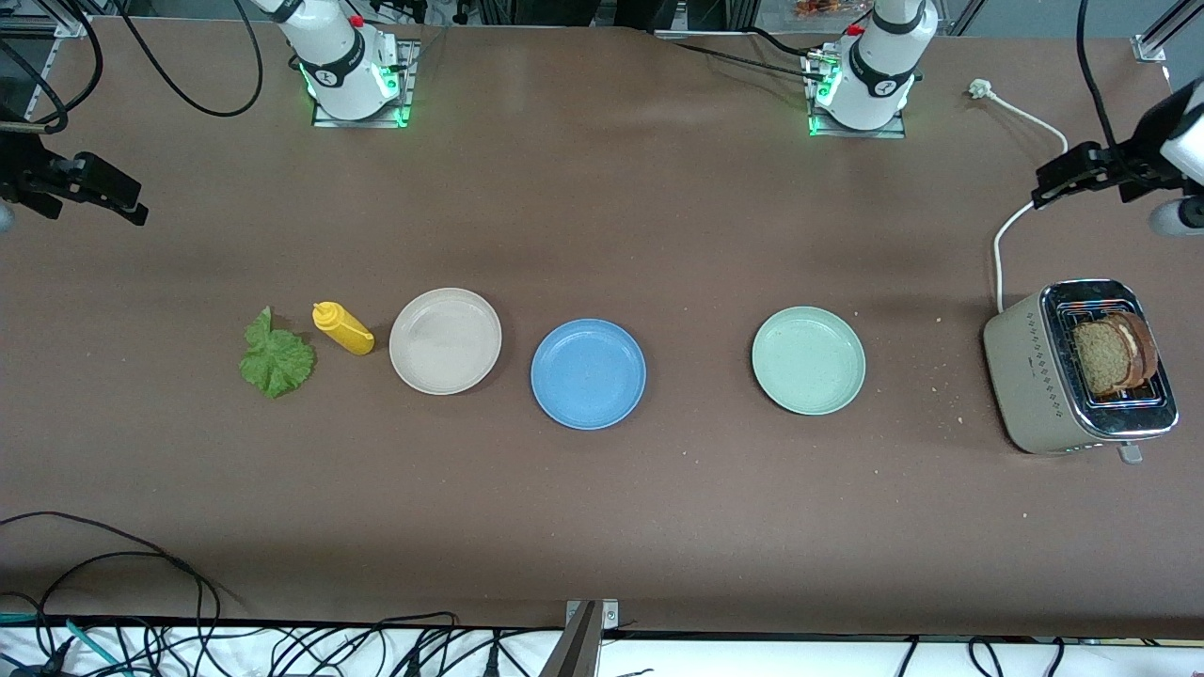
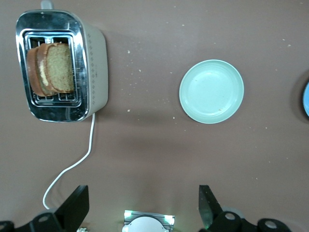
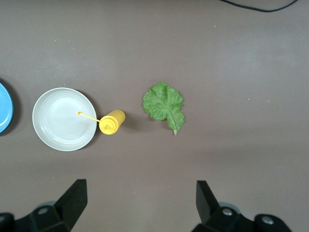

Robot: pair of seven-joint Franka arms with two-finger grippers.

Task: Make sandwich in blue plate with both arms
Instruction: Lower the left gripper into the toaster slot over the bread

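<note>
Overhead, the left arm's black two-finger gripper (image 2: 141, 203) hangs with its fingers spread wide and nothing between them, up in the air over the table's edge at the left arm's end, above the toaster's white cord (image 2: 72, 166). It is moving. The right arm's black two-finger gripper (image 3: 140, 203) is likewise spread wide and empty, waiting high over the right arm's end of the brown table (image 1: 602, 527).

Below the left gripper, the beige and chrome toaster (image 1: 1035, 381) stands at the table's edge at the left arm's end; two square brown wholegrain bread slices (image 1: 1115, 353) stand upright side by side in its slot. Next toward the middle lies the round pale green plate (image 1: 808, 360), with nothing in it.

Under the right gripper, the ruffled green lettuce leaf (image 1: 276, 357) lies flat on the table, just beside the yellow squeeze bottle (image 1: 342, 328), which stands upright. Beside the bottle sits the round beige plate (image 1: 445, 340), bare.

Near the table's middle, between the beige and green plates, sits the round medium-blue plate (image 1: 588, 373), holding nothing.
</note>
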